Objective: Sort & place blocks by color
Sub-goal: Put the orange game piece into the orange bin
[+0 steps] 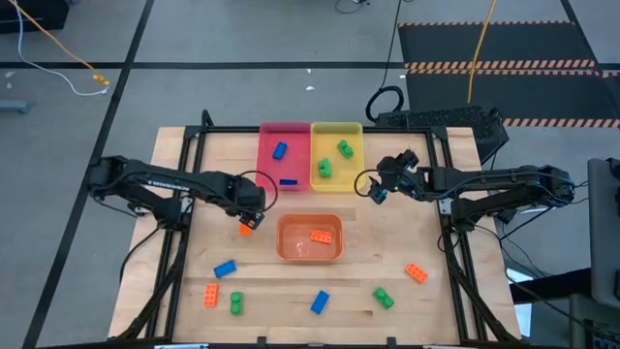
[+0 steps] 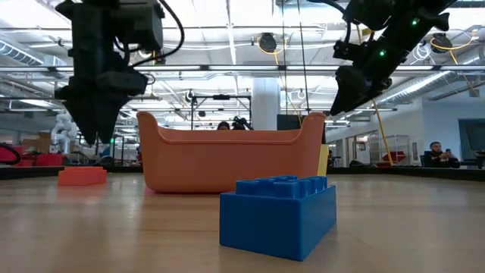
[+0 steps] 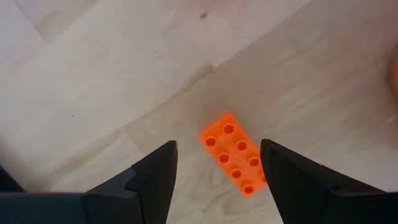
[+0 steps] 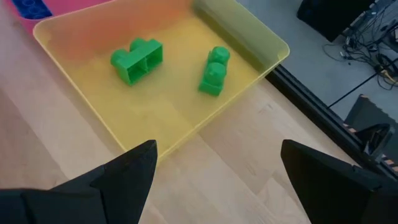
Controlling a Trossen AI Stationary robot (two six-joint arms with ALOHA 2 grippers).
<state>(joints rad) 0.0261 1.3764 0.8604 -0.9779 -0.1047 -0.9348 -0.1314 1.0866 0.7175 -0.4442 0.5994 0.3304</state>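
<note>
Left of the orange tray [image 1: 310,237], left gripper [image 1: 250,215] hangs partly open over an orange block [image 3: 234,153], holding nothing; right gripper [image 1: 377,186] open, empty beside the yellow tray [image 4: 74,25].

The wooden table [image 1: 387,242] carries a pink tray [image 1: 284,155], a yellow tray [image 1: 336,157], an orange tray [image 1: 310,238], and seven loose blocks [image 1: 320,302].
</note>
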